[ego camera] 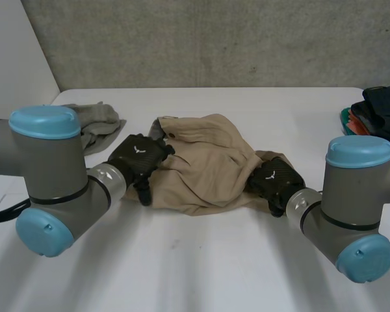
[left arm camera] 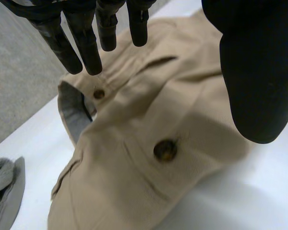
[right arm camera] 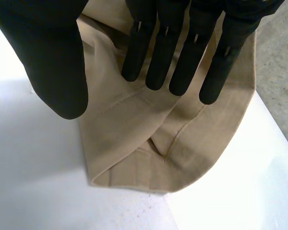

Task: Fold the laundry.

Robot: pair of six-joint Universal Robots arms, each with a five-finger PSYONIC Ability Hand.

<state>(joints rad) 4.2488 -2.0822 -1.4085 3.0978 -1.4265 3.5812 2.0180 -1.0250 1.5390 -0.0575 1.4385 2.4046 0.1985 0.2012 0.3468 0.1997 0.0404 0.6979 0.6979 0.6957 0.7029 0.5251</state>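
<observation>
A crumpled tan garment [ego camera: 205, 159] lies in the middle of the white table [ego camera: 195, 260]. My left hand [ego camera: 138, 159] rests at its left edge, open. In the left wrist view the straight fingers [left arm camera: 86, 48] and thumb hover over the garment [left arm camera: 182, 124] near its buttoned waistband and a brown button [left arm camera: 164, 149]. My right hand [ego camera: 276, 181] is at the garment's right end, open. In the right wrist view its straight fingers [right arm camera: 158, 48] are just above a folded hem of the tan cloth [right arm camera: 134, 139], with the thumb held apart and nothing pinched.
A grey cloth [ego camera: 94, 123] lies bunched at the back left, also beside the tan garment in the left wrist view [left arm camera: 5, 191]. A pile of dark and coloured clothes [ego camera: 377, 114] sits at the table's far right edge. Bare table runs along the front.
</observation>
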